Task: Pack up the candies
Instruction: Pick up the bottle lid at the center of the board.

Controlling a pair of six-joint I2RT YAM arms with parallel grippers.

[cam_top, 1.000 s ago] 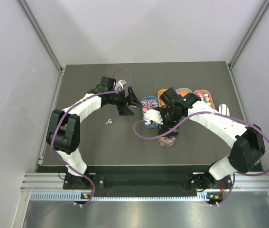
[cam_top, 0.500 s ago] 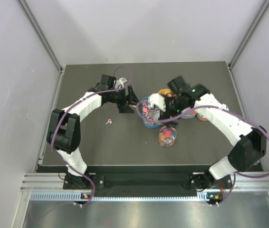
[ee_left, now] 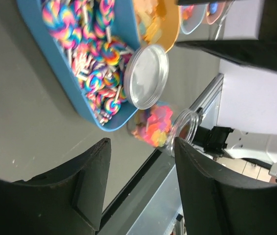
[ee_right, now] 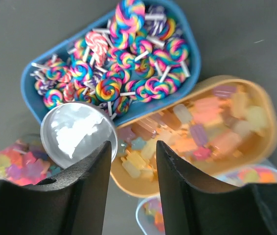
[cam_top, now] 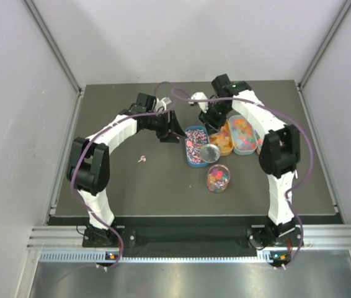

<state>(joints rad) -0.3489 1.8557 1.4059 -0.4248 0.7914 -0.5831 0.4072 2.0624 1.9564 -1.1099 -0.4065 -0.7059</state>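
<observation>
The candies lie sorted in oval trays: swirl lollipops in the blue tray, pastel popsicle shapes in the orange tray. A clear jar in front of the trays holds bright gummies. Its round lid rests across the rims of both trays. My right gripper hovers open over the orange tray, with nothing in it. My left gripper hangs open just left of the blue tray.
A third tray of mixed sweets sits right of the orange one, with the right forearm lying over its right side. One stray pink candy lies on the dark table left of the trays. Grey walls close in both sides.
The right arm swung up from above the jar to the back of the trays, its jaws narrowing. The left gripper's jaws also narrowed; that arm barely moved.
</observation>
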